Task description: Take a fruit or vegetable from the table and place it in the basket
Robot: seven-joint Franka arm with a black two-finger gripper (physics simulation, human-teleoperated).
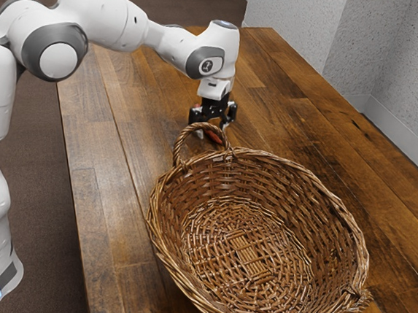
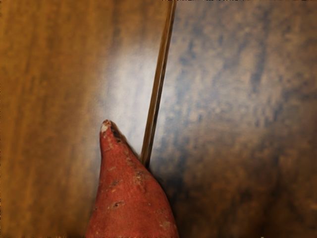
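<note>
"Where was the sweet potato (image 2: pixel 131 198)?"
"On the table (image 1: pixel 97 217), outside the basket (image 1: pixel 277 187), toward its eleven o'clock in the exterior view. My gripper (image 1: pixel 213 131) stood wide above it."

A red, rough-skinned, tapering sweet potato (image 2: pixel 130 201) with brown blemishes lies over a brown wooden surface (image 2: pixel 247 114). Taking its narrow tip (image 2: pixel 106 127) as twelve o'clock, a straight, narrow seam (image 2: pixel 157 84) meets its side near one o'clock. A pale, soft-edged sheen (image 2: pixel 121 64) lies beyond the tip, toward twelve. Darker, mottled wood lies toward two o'clock.
</note>
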